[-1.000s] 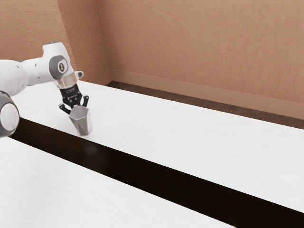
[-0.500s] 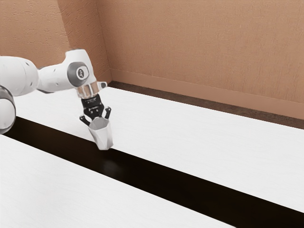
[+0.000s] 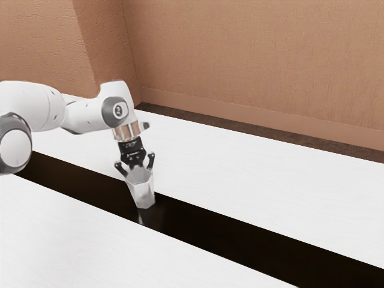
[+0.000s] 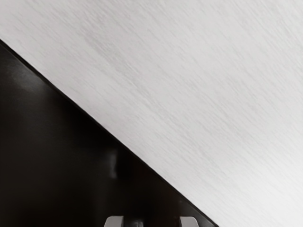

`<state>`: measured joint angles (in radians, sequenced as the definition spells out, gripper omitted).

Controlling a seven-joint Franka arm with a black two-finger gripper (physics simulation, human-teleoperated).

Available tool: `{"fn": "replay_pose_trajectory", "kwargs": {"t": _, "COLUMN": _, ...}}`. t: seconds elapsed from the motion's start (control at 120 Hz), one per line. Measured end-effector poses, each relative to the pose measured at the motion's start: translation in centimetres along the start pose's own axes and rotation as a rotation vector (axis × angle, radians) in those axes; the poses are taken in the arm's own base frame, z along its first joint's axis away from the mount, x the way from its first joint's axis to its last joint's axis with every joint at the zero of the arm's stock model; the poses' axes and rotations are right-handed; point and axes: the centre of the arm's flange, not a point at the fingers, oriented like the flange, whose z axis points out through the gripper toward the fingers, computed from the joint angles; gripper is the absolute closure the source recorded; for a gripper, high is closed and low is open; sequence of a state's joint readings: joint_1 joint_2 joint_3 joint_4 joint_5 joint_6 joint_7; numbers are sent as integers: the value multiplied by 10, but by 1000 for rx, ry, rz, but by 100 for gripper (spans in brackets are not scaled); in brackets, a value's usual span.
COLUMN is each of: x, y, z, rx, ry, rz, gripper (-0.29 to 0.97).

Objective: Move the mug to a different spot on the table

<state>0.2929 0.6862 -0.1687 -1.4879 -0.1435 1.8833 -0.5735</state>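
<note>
The white table (image 3: 258,174) is crossed by a dark band (image 3: 240,240) that runs from 9 o'clock toward 5 o'clock in the exterior view. Broad bare white surface lies on both sides of it: a wide stretch from 1 to 3 o'clock of the mug (image 3: 143,191), and another from 6 to 8 o'clock. The far table edge meets a dark brown strip of floor before a tan wall (image 3: 252,54) at 12 o'clock. The black gripper (image 3: 137,168) points down, its 2 fingers (image 3: 122,170) spread around the mug's rim and clamped on it from 2 sides. The faceted pale mug hangs upright below the hand, over the band. I cannot tell whether its base touches the surface. The white arm (image 3: 72,114) comes in from 9 o'clock. In the wrist view, the band (image 4: 57,165) cuts diagonally under the hand beside the white tabletop (image 4: 199,85).
</note>
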Motion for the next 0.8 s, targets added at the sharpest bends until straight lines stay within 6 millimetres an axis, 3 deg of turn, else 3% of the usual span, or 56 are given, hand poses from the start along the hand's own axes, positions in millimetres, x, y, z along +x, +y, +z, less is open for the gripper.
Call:
{"fn": "replay_pose_trajectory", "kwargs": {"t": 0.15, "x": 1, "y": 3, "z": 9, "rx": -4, "ry": -6, "rz": 2, "gripper": 31}}
{"fn": "replay_pose_trajectory", "kwargs": {"t": 0.333, "x": -5, "y": 5, "z": -8, "rx": -14, "ry": 26, "rz": 9, "gripper": 13}}
{"fn": "replay_pose_trajectory", "kwargs": {"t": 0.5, "x": -34, "y": 6, "z": -65, "rx": -34, "ry": 110, "rz": 37, "gripper": 6}}
{"fn": "replay_pose_trajectory", "kwargs": {"t": 0.608, "x": -76, "y": 22, "z": -124, "rx": -12, "ry": 239, "rz": 115, "gripper": 4}}
{"fn": "replay_pose_trajectory", "kwargs": {"t": 0.8, "x": -130, "y": 40, "z": -208, "rx": 81, "ry": 435, "rz": 249, "gripper": 1}}
